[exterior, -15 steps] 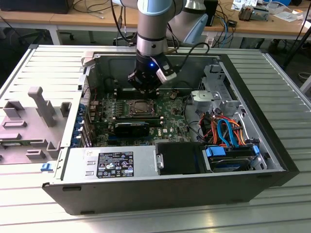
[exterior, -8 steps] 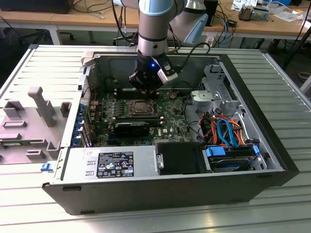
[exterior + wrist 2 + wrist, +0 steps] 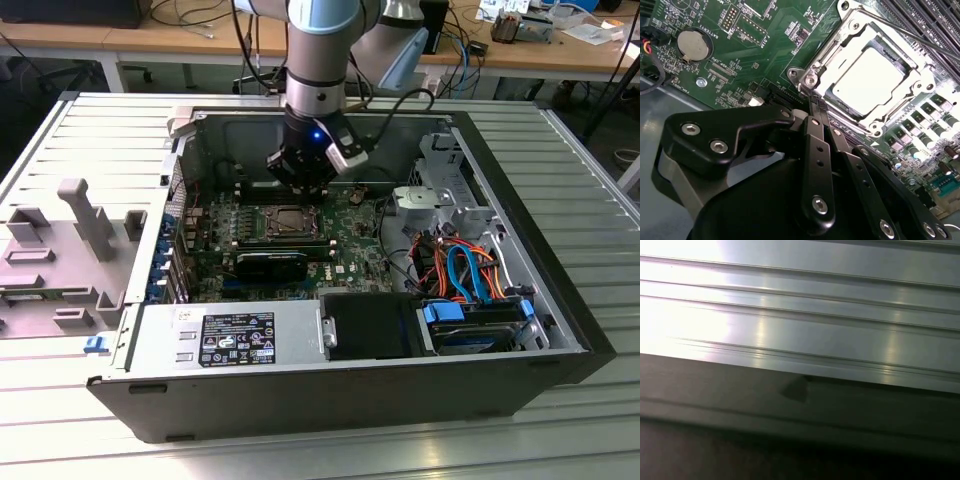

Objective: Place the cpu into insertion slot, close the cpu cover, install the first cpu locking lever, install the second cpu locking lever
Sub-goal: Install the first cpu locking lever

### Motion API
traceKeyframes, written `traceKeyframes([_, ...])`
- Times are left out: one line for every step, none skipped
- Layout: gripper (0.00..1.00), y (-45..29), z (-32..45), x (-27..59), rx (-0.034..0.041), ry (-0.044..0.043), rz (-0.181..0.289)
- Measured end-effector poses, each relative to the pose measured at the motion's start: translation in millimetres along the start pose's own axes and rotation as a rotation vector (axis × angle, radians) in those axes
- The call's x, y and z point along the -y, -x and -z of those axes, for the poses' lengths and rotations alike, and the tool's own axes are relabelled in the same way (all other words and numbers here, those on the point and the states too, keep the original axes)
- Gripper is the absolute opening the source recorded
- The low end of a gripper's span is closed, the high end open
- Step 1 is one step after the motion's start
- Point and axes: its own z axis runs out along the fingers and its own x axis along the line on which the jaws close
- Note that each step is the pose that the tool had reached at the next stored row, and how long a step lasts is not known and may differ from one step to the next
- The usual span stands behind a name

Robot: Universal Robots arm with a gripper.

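Gripper (image 3: 816,102), fingers pressed together and empty, hovers at the socket's corner where the cpu (image 3: 871,79) sits seated under the closed cover (image 3: 837,47); judged best, press each lever (image 3: 905,31) slowly, keeping the tips clear of the cover.

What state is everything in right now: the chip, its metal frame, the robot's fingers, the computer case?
cpu: seated in the socket, silver top showing.
cpu cover: lying down flat around the cpu.
Locking lever: thin rod running along one side of the socket; whether it is hooked, cannot tell.
Gripper: fingers shut together, tips at the socket's corner, holding nothing.
Computer case: lying on its side, open, motherboard exposed.
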Motion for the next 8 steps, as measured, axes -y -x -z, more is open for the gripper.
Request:
traceKeyframes([0.11,0.2,-0.1,0.1,0.0000,0.0008,0.000])
traceKeyframes([0.11,0.5,-0.3,0.2,0.0000,0.0020,0.000])
traceKeyframes([0.11,0.8,-0.6,0.3,0.0001,0.0041,0.000])
traceKeyframes([0.11,1.3,-1.5,0.1,0.0014,0.0094,0.000])
traceKeyframes([0.11,1.3,-1.9,0.2,0.0012,0.0119,0.001])
traceKeyframes([0.11,1.4,-2.0,0.2,0.0012,0.0142,0.001])
traceKeyframes([0.11,1.3,-2.0,0.3,0.0016,0.0181,0.001])
traceKeyframes([0.11,1.3,-2.1,0.2,0.0021,0.0228,0.001])
